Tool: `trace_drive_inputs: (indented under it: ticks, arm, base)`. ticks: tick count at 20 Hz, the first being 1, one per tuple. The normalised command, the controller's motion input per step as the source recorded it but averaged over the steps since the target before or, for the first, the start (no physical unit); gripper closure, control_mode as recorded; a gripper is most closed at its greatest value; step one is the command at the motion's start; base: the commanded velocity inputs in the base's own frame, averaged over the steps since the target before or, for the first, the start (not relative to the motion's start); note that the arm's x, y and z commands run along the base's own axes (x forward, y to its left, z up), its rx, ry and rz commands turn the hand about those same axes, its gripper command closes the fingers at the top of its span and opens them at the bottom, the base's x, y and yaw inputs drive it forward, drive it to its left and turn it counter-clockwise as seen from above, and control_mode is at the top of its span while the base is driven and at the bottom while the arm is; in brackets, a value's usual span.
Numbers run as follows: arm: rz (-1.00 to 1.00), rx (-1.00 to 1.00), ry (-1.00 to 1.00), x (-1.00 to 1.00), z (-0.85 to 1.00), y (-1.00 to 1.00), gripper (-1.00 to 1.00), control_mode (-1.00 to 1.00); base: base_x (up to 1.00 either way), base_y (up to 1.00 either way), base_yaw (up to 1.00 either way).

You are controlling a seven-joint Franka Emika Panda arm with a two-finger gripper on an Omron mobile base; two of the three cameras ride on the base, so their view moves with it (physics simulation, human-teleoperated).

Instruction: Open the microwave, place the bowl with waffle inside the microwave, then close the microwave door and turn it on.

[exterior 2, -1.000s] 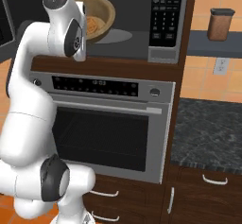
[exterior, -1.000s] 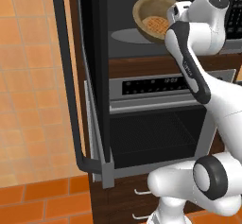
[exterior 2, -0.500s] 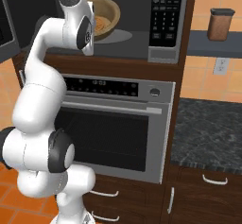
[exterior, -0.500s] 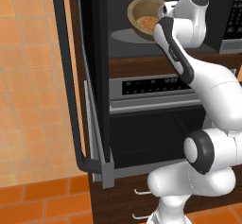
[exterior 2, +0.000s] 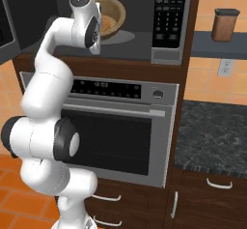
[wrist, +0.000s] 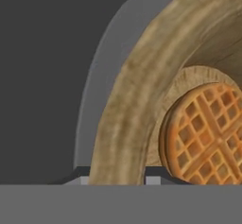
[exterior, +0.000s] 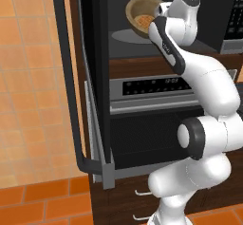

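While your door (exterior: 71,77) stands swung wide left, the microwave (exterior 2: 144,20) cavity shows the bowl (exterior: 140,16) tilted over the turntable (exterior: 126,35), waffle (wrist: 205,133) inside. Your gripper (wrist: 116,180) is clamped on the bowl rim, one fingertip (wrist: 78,181) showing on each side of the wall.

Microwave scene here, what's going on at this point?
The microwave door hangs wide open to the left, and the white arm has reached into the microwave cavity. Its hand is clamped on the rim of the wooden bowl, which is tipped toward the camera with the waffle inside. The bowl sits over the grey turntable, still held. The door is not yet closed, and the button panel is untouched.
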Motion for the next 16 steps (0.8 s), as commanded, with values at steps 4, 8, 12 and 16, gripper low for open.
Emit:
trace_drive_inputs:
  ticks: [4,8,12,16]
  arm:
    - [0.0,0.0,-0.01,0.2,-0.21,-0.02,-1.0,-1.0]
    - [0.02,0.0,-0.1,0.0,-0.09,-0.11,-1.0,-1.0]
    - [0.03,0.06,-0.24,0.0,0.0,-0.07,-1.0,-1.0]
    - [0.05,0.12,-0.45,-0.23,0.0,-0.04,-1.0,-1.0]
  base:
    - [0.0,0.0,0.0]
    - [0.0,0.0,0.0]
    - [0.0,0.0,0.0]
    - [0.0,0.0,0.0]
